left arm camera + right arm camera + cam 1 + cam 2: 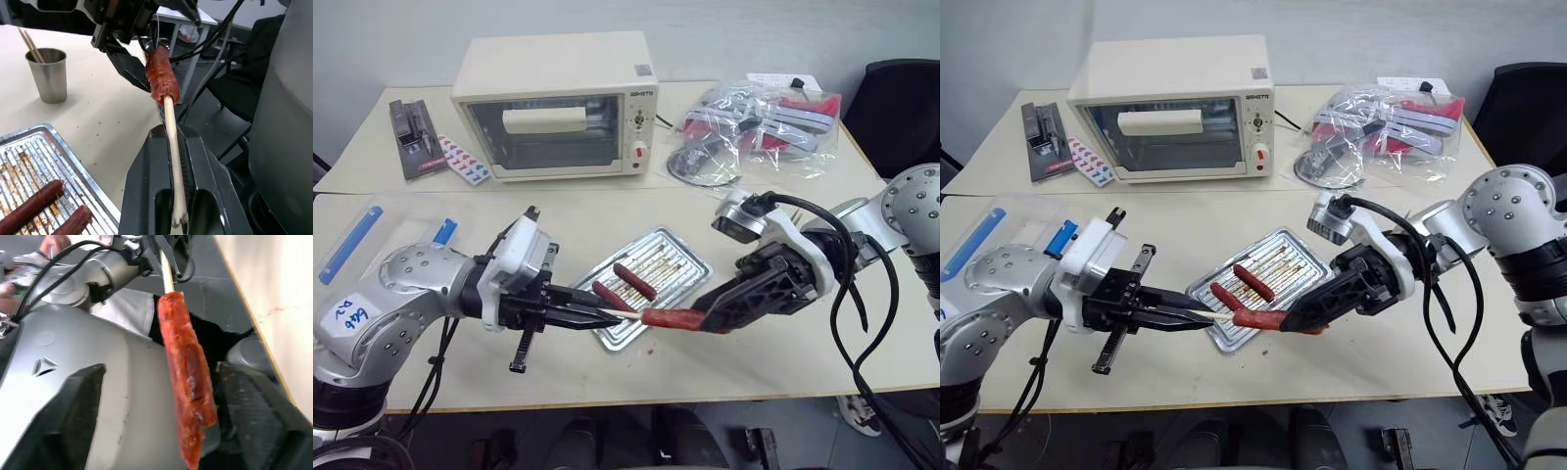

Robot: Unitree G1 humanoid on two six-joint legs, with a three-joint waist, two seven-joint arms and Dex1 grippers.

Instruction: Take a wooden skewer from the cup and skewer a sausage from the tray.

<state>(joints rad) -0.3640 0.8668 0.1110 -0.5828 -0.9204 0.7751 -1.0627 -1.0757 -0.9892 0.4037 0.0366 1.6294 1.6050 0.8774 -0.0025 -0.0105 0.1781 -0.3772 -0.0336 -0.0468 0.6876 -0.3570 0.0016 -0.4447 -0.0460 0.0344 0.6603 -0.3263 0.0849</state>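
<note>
Sausage (pixel 188 377), reddish and rough-skinned, sits speared on the thin pale skewer (pixel 172 147) at frame centre, between the right gripper's (pixel 713 311) parted black fingers. Left gripper (pixel 599 317) is clamped on the stick. Two more lie on the ridged silver tray (pixel 690 257).

We can't see the wooden skewer's (pixel 172 147) tip, buried inside the sausage (pixel 160 74). Beside the sausage, the tray (pixel 73 161) is cut off by the edge.

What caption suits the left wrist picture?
Left gripper holds a wooden skewer stuck into a sausage.
</note>
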